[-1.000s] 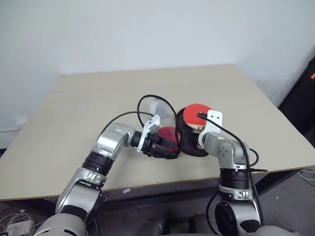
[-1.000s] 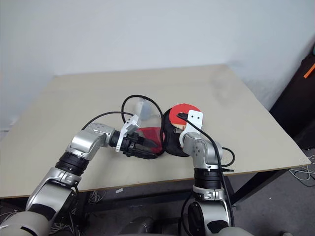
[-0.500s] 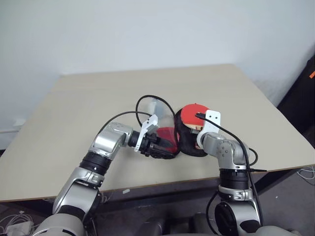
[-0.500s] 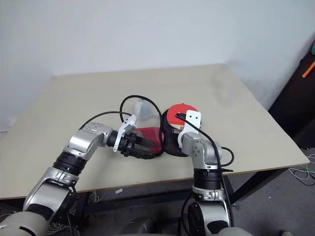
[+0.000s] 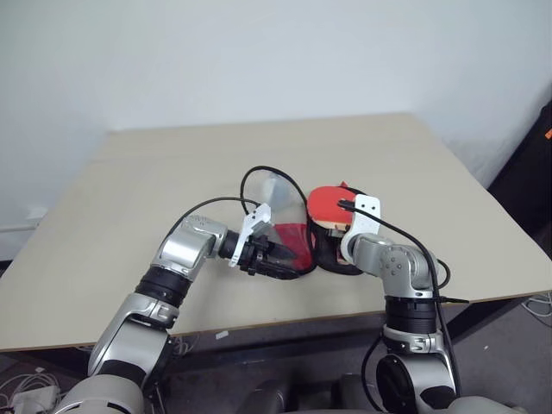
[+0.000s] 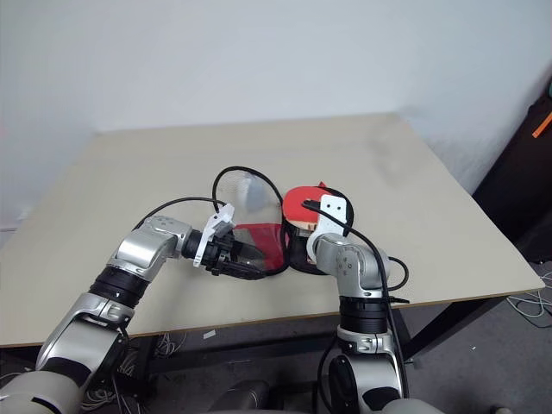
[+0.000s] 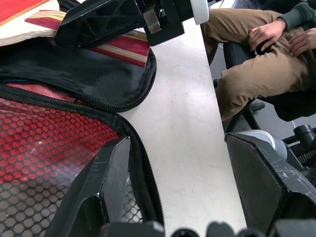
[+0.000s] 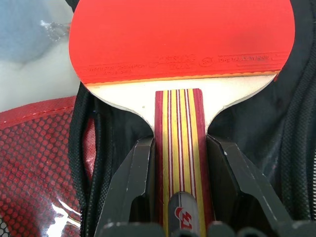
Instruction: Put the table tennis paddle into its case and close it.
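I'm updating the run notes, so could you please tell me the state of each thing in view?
Paddle: held by its handle in the right hand, blade over the open case.
Case: unzipped, lying open on the table.
Left hand: open, astride the case's zip edge.
Right hand: shut on the paddle's handle.

Paddle [image 8: 180, 44] blade top cut off; person [image 7: 256, 54] partly cropped.

Silver arms, blk cables, white brackets
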You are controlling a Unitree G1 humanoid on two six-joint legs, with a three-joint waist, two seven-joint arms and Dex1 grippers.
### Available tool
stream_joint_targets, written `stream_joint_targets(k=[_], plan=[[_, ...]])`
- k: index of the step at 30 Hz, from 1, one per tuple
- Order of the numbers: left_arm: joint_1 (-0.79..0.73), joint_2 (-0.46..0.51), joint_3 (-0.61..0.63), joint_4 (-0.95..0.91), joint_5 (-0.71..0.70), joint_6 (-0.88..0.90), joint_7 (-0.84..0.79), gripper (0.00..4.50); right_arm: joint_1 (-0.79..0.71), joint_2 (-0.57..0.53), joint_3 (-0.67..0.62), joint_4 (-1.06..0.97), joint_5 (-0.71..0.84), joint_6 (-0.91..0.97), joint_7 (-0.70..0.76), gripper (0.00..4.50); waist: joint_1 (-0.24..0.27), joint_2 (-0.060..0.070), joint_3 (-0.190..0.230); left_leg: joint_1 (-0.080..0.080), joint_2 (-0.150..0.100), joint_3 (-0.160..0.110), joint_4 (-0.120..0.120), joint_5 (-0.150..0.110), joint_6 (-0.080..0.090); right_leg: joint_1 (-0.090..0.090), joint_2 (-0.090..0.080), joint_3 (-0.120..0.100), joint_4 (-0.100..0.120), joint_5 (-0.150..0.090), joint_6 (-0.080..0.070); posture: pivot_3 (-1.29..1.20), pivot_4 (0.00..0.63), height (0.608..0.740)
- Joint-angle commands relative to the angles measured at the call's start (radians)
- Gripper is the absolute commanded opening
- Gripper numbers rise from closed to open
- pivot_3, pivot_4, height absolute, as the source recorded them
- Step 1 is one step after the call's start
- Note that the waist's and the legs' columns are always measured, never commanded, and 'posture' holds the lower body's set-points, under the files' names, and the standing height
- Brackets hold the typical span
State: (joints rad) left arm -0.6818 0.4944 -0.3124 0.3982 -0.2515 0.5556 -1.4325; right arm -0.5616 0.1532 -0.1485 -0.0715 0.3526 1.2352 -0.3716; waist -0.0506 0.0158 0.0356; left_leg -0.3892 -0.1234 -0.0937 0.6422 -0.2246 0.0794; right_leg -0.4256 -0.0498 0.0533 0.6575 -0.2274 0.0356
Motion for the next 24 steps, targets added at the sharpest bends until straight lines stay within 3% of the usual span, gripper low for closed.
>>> stream_joint_targets(k=[1,13,23,24], plan=[[-0.028,-0.005,0.010,0.002,-0.002,-0.021,-0.011,3.28,0.014,0.091,-0.013,-0.077,0.001,-0.028,-0.011,1.15,0.000,0.000,0.000,0.000,0.000,0.000,0.000,0.000,0.000,0.000,0.000,0.000,0.000,0.000,0.000,0.00,0.000,0.740],[-0.070,-0.038,0.004,0.049,0.012,-0.042,-0.024,3.28,0.022,0.061,-0.008,-0.038,-0.027,-0.068,-0.011,1.15,0.000,0.000,0.000,0.000,0.000,0.000,0.000,0.000,0.000,0.000,0.000,0.000,0.000,0.000,0.000,0.00,0.000,0.740],[-0.081,-0.027,0.014,0.044,0.010,-0.037,-0.031,3.28,0.013,0.040,0.013,-0.012,-0.041,-0.112,0.039,4.42,0.000,0.000,0.000,0.000,0.000,0.000,0.001,0.000,0.000,0.000,0.000,0.000,0.000,0.000,0.000,0.00,0.000,0.740],[-0.086,-0.029,0.027,0.042,-0.002,-0.022,-0.028,3.28,0.011,0.036,0.011,-0.028,-0.036,-0.133,0.052,4.47,0.000,0.000,0.000,0.000,0.000,0.000,0.001,0.000,0.000,0.000,0.000,0.000,0.000,0.000,0.000,0.00,0.000,0.740]])
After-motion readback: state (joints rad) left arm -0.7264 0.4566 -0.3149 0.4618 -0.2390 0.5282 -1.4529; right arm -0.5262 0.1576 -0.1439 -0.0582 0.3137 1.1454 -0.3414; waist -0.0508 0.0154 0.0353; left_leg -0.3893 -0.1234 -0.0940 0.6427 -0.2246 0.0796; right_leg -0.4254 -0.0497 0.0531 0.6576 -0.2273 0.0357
